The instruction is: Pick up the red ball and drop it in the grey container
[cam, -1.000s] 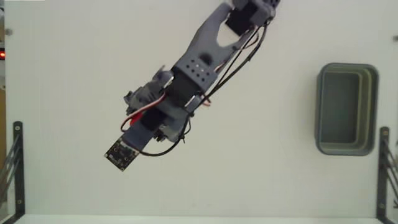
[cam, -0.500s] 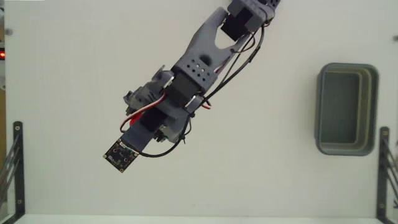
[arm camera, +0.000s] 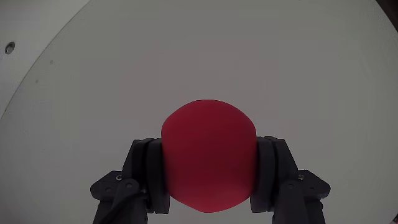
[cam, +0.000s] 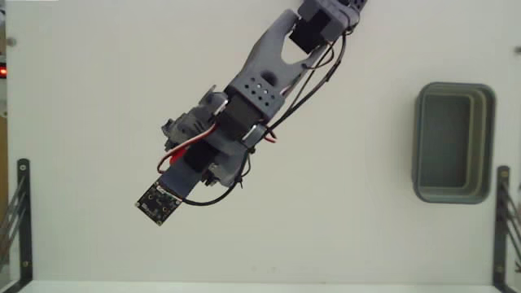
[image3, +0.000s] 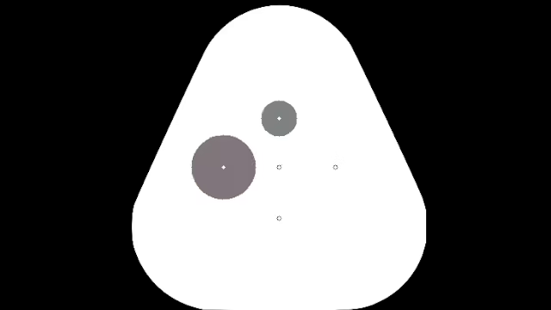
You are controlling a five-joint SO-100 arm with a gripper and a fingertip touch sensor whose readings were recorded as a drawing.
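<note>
In the wrist view the red ball (arm camera: 208,155) sits squeezed between the two dark fingers (arm camera: 149,171) of my gripper (arm camera: 209,149), which is shut on it above the white table. In the fixed view my arm (cam: 248,94) reaches down and to the left from the top, and the body of the gripper covers most of the ball. The grey container (cam: 453,194) stands empty at the far right of the fixed view, well apart from the arm.
Black metal brackets stand at the lower left (cam: 20,220) and lower right (cam: 503,220) edges of the table in the fixed view. A small red light (cam: 2,72) glows at the left edge. White tabletop lies between the arm and the container.
The arm's upper part shifted very slightly a second ago. It has stayed still over the last half second.
</note>
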